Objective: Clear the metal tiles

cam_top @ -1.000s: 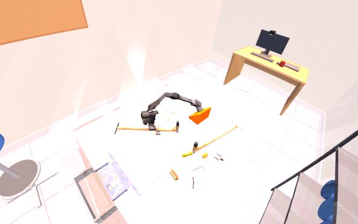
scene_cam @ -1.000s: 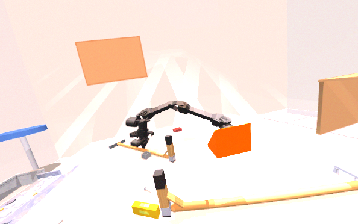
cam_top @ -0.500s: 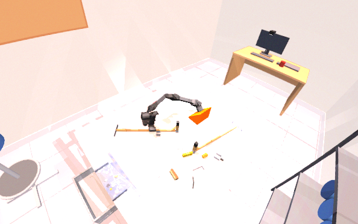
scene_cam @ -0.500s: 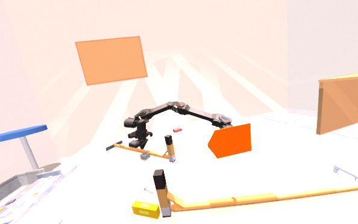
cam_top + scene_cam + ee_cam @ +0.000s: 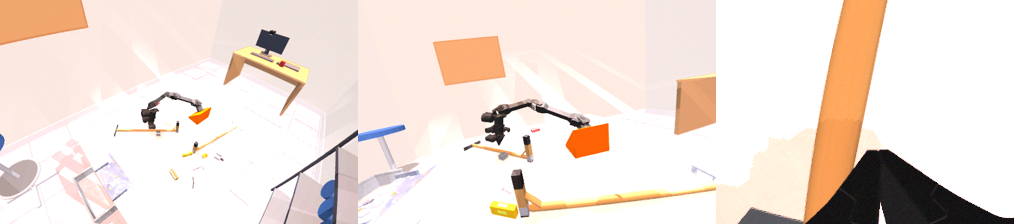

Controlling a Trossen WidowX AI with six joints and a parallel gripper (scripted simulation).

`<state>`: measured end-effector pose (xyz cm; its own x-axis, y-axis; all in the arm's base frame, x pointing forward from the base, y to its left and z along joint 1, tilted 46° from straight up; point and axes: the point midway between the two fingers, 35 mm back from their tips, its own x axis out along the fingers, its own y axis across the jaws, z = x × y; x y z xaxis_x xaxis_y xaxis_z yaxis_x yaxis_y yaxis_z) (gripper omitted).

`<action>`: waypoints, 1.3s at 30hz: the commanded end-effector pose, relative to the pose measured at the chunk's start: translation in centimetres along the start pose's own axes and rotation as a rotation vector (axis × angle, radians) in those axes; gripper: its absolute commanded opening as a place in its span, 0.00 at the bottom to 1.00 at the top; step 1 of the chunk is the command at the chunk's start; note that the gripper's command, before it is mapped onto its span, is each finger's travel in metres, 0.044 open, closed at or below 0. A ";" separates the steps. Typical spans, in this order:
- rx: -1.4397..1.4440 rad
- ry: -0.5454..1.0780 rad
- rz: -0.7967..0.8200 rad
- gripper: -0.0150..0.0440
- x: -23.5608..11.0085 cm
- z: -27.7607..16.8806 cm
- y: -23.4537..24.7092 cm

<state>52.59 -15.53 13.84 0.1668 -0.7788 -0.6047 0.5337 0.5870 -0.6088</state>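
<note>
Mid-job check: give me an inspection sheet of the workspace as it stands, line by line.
Surface: white table, washed out by glare; the steel plate's edges cannot be made out.
Job's things: long scraper lying flat; one grey tile beside its shaft; orange box near the arm's base.
Clutter: second long scraper, yellow block, wooden block, small red piece.
Gripper: gripper shut, pointing down just above the scraper's shaft, holding nothing.
Cables: nothing seen.
Surroundings: desk with monitor, round stool, dark railing, orange wall panel.
</note>
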 end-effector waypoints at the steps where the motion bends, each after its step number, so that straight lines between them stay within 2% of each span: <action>1: -0.020 -0.035 0.002 0.25 -2.4 0.6 -0.6; 19: -0.116 -0.162 0.022 0.25 -11.6 1.5 -3.5; 26: -0.117 -0.163 0.022 0.25 -11.4 1.5 -3.5; 39: -0.116 -0.160 0.025 0.25 -8.8 1.3 -3.2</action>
<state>50.36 -10.55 22.32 0.3081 -0.7886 -0.5321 0.4370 0.6142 -0.6571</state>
